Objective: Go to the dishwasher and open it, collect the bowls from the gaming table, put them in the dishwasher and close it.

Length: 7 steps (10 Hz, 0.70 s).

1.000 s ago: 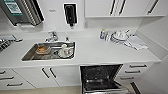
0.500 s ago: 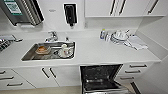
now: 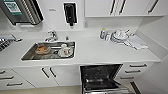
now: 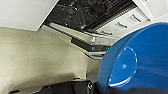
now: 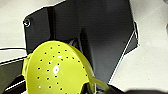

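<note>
I'm facing counter; dishwasher [image 3: 100, 77] open, door dropped, dark racks exposed, so opening step looks done.

Left wrist view: blue bowl [image 4: 140, 57] close at camera, apparently carried, dishwasher's open door beyond it. Fingers themselves I cannot make out.

Right wrist view: yellow-green bowl [image 5: 57, 67], perforated, close at camera over dark surface. Grip likely, but I can't confirm it either.

My read: both bowls collected, carried back. Left to do: load both into racks, shut door.

Sink [image 3: 30, 53] holds other crockery, not mine.
</note>
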Available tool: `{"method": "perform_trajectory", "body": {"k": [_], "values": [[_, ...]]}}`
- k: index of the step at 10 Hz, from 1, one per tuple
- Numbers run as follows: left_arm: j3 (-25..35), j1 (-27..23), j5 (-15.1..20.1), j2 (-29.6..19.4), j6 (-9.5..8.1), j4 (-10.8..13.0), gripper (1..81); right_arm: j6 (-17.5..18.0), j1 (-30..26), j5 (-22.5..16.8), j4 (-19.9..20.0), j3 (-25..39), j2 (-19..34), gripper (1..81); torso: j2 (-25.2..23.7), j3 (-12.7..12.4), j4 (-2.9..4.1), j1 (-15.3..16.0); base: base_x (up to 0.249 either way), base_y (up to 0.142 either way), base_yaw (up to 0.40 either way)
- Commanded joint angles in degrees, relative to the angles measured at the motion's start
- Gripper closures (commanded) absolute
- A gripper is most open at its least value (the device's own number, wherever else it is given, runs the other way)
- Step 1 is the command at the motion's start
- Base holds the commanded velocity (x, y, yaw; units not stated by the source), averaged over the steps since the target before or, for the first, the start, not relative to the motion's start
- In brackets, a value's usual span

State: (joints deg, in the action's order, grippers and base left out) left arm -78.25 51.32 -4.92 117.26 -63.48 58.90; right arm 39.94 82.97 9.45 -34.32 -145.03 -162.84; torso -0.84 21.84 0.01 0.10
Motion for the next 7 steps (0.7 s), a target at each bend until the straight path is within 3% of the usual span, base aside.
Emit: {"method": "perform_trajectory", "body": {"k": [1,4,5,7], "values": [[9.68,-11.89,15.62,-2.2,-0.51,-0.28,81.1,0.14,-0.65,-2.51,-0.22,0.73,1.0,81.1,0.0,1.96,0.0,0.0,0.0,0.0,0.0],[13.73,-17.16,23.88,0.16,-0.6,-1.5,81.1,0.14,-0.65,-2.5,-0.14,0.81,0.91,81.1,0.04,4.61,0.0,0.02,0.0,0.0,0.0],[14.26,-19.28,26.88,1.83,-0.6,-2.3,81.1,0.14,-0.74,-2.5,-0.14,0.81,0.91,81.1,0.04,3.43,0.0,0.04,0.0,0.0,0.0],[15.5,-24.37,32.79,5.09,-0.6,-4.24,81.1,0.14,-0.83,-2.42,-0.14,0.81,0.83,81.1,0.09,3.8,0.0,0.06,0.0,0.0,0.0]]}}
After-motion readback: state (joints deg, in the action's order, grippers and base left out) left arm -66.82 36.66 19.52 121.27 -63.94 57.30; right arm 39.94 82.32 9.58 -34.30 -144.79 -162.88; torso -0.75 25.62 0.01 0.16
